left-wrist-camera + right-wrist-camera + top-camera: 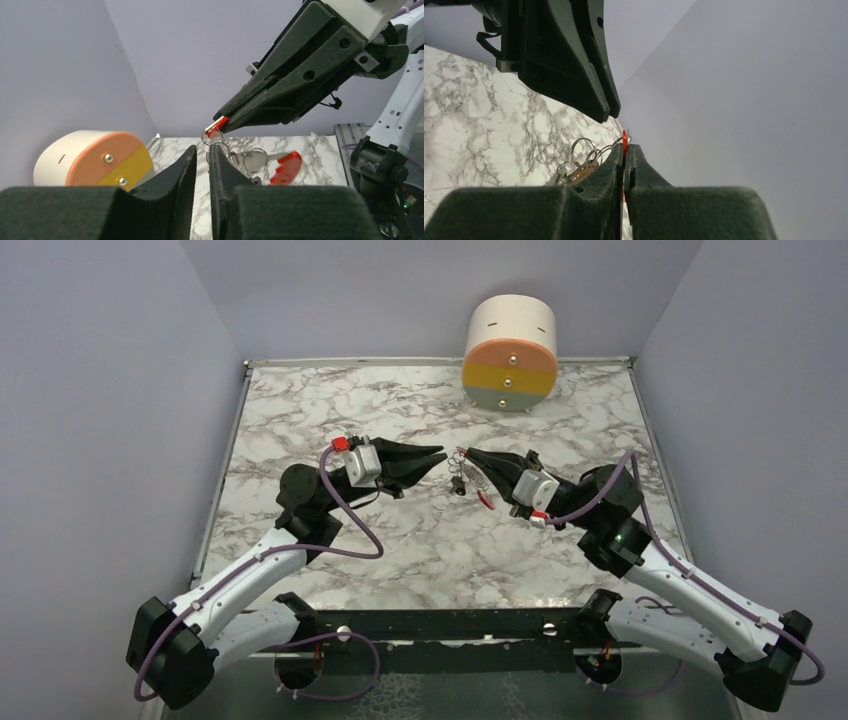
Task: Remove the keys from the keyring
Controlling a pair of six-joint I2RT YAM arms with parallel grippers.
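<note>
My right gripper is shut on the tiny red-headed key, held edge-on above the table. The keyring hangs from that key: thin silver rings, a short chain and the red curved clip, which also shows in the left wrist view. A dark-headed key dangles among the rings. My left gripper faces the right one tip to tip. Its jaws stand a narrow gap apart with nothing between them, and its right fingertip is just below a ring.
A cream round box with orange, yellow and grey-green drawer fronts stands at the back of the marble table; it also shows in the left wrist view. Purple walls enclose the table on three sides.
</note>
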